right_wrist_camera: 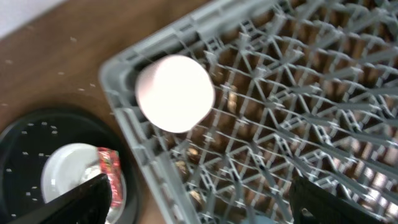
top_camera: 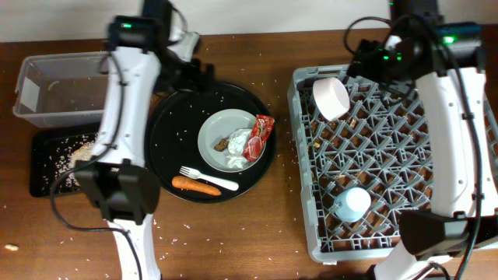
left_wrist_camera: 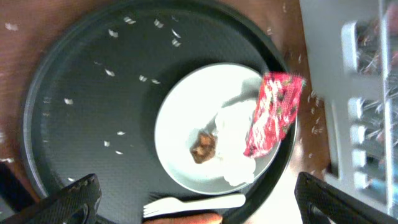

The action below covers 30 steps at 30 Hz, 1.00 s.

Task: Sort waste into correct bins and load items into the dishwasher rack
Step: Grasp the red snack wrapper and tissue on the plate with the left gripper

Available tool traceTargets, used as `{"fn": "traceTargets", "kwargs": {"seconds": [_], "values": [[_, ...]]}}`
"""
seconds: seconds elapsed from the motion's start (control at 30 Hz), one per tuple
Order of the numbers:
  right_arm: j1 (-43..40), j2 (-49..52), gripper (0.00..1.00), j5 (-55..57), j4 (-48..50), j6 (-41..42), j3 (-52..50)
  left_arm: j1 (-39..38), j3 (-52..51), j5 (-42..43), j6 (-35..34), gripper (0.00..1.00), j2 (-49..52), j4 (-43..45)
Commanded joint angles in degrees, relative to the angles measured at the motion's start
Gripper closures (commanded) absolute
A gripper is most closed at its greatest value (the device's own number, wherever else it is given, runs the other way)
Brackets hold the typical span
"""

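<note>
The wrapper [left_wrist_camera: 273, 112] overlaps the tissue [left_wrist_camera: 233, 143]; carrot [left_wrist_camera: 186, 219] mostly cut off.

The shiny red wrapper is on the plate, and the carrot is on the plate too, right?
Not quite. The red wrapper does lie on the plate, but the carrot lies off it, on the round black tray, beside the fork. The overhead view shows it.

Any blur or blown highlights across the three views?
Overhead: sharp apart from motion blur on the arms, evenly lit. Left wrist: soft; rack at frame's right edge smeared and washed out, plate readable. Right wrist: motion-blurred; white bowl blown out to a featureless disc, lattice streaky.
</note>
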Motion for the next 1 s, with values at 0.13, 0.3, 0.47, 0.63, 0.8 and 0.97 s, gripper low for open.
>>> {"fn": "traceTargets", "kwargs": {"seconds": [0.13,0.3,0.47,0.63,0.8,0.97], "values": [[-1.53,1.25,0.09,-0.50,-1.38,-6.78,-1.31,-8.46,-7.39,-6.93,2.60,0.01,-0.35,-0.42],[-1.53,1.29,0.08,-0.50,-1.44,-9.14,-1.46,-8.46,-17.99,-6.86,6.51,0.01,-0.35,4.15],[-1.53,1.90,0.05,0.68,-1.62,-9.46,-2.03,-8.50,-20.98,-6.91,9.49,0.01,-0.28,8.98],[-1.60,1.90,0.05,2.51,-1.88,-9.46,-2.21,-11.39,-24.37,-6.73,16.06,0.01,-0.13,15.98],[-1.60,1.90,0.05,2.51,-1.99,-9.46,-2.21,-16.65,-26.53,-7.10,20.57,0.01,0.44,19.17],[-1.60,1.90,0.05,2.51,-2.58,-9.46,-2.21,-18.03,-26.93,-8.00,20.24,0.06,3.85,20.55]]}}
